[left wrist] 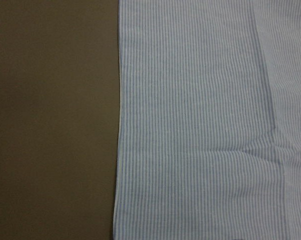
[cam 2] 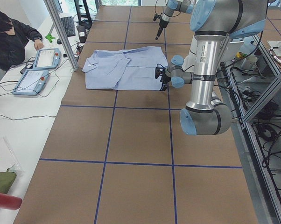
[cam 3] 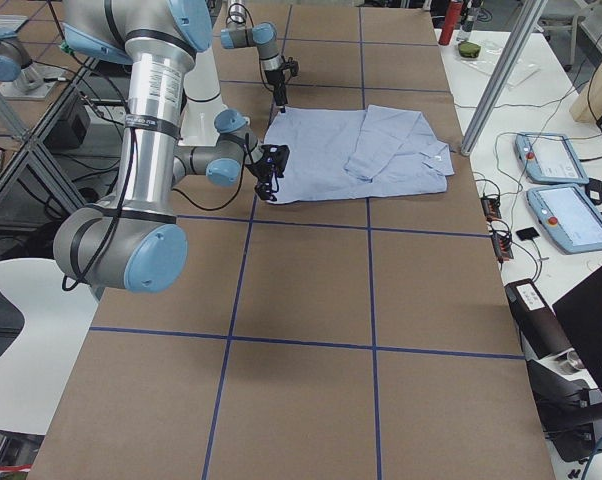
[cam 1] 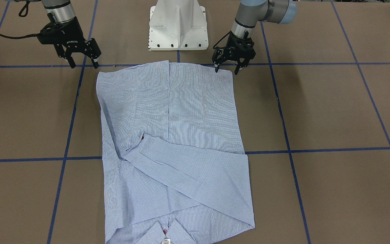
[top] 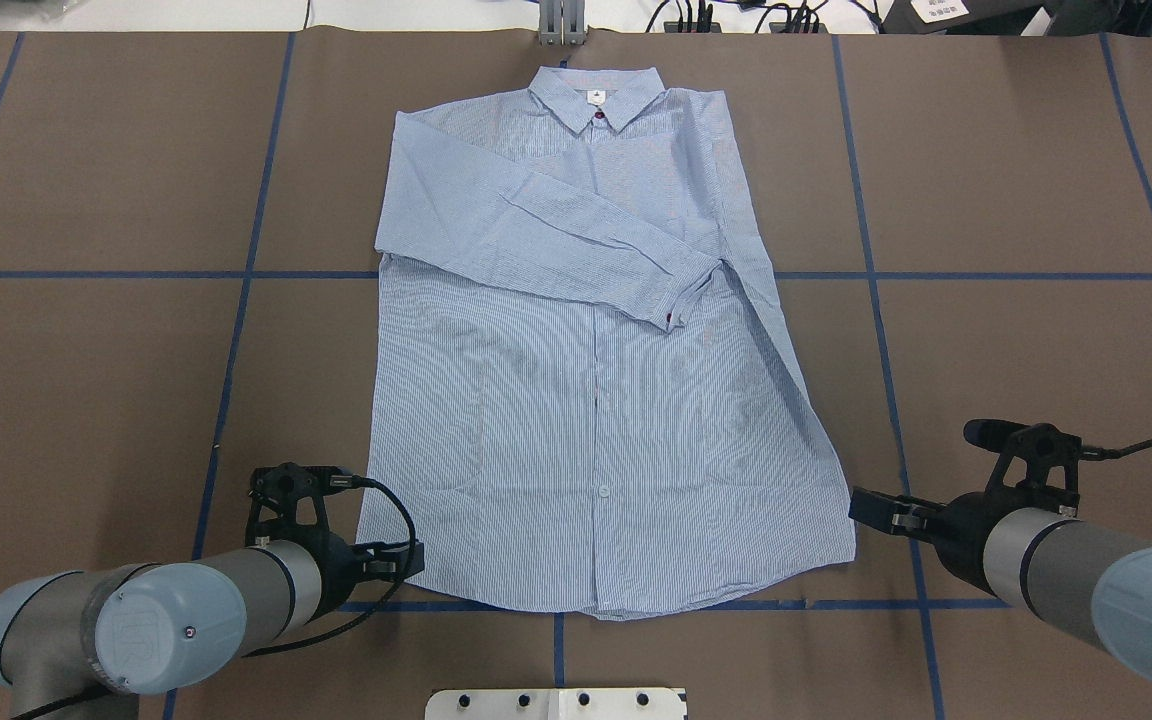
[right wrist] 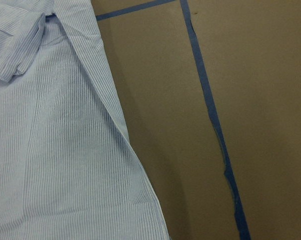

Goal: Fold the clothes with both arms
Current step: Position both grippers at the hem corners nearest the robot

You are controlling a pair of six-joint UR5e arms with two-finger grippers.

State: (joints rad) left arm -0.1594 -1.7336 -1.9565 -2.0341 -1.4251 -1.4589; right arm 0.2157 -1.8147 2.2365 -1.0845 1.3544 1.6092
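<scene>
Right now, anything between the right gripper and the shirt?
Only bare brown table and blue tape separate the right gripper from the shirt; clearest in the front-facing view, also overhead.

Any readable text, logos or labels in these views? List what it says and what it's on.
"ROBOTIQ": on the body of the right gripper, front-facing view.
"UR": logo on the left arm joint cap, overhead view.
White label at the shirt collar: too small to read.
Sticker on the left arm's tube: blurred, unreadable.
</scene>
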